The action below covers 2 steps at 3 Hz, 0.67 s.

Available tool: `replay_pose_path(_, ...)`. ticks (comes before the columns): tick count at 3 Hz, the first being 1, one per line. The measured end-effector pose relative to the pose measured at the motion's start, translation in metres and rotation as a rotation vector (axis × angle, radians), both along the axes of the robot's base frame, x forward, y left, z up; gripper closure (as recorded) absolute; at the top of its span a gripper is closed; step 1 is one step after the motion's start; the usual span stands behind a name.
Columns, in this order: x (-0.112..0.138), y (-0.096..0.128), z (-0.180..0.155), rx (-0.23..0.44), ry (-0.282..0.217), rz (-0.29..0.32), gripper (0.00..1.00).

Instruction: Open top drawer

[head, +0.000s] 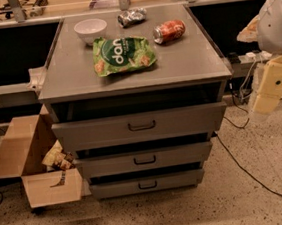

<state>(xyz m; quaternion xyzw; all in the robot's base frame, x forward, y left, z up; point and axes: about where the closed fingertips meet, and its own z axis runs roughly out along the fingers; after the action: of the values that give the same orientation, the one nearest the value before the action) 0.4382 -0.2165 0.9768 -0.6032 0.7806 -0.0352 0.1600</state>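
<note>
The top drawer (140, 126) is the tallest, widest grey front of three, with a small black bar handle (142, 126) at its centre. It stands pulled out from the cabinet, with a dark gap above it under the grey top. Two shallower grey drawers (144, 159) sit below it, each stepped further back. My gripper (271, 88), a cream-coloured block on the white arm, hangs at the right edge of the view, to the right of the cabinet and apart from the drawer front.
On the cabinet top (196, 61) lie a white bowl (90, 29), a green chip bag (122, 54), a silver can (131, 17) and a red can (169, 31) on its side. An open cardboard box (35, 161) stands at the left. Cables (247, 168) run over the floor at the right.
</note>
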Motion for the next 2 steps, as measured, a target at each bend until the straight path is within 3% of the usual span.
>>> replay_pose_path(1, 0.0, 0.0, 0.0, 0.0, 0.0, 0.0, 0.0)
replay_pose_path(2, 0.007, 0.002, -0.033, -0.019, 0.043, 0.042, 0.0)
